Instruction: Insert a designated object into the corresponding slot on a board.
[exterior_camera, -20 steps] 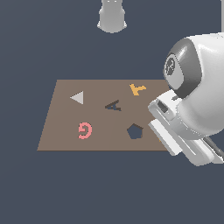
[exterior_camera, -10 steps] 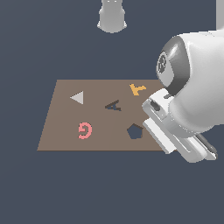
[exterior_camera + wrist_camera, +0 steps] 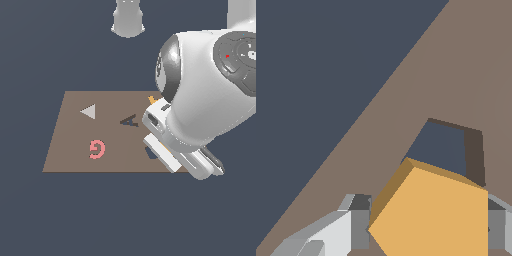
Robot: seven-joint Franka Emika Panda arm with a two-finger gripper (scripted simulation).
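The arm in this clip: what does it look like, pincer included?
The arm is glossy white with bulbous rounded links, dark grey bands at the joints, and a dark grey round cap with a small red dot on the upper joint. Its boxy white hand carries dark trim. In the wrist view the pincer has light grey, angular, blocky fingers. No cables show.

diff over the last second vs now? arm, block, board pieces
The arm has swung toward the exterior view's left, over the board, and now covers most of the pentagon slot and the orange T. The gripper holds the orange pentagon block just short of the slot, not yet inserted. Grey triangle, dark A cut-out and pink G have not moved.
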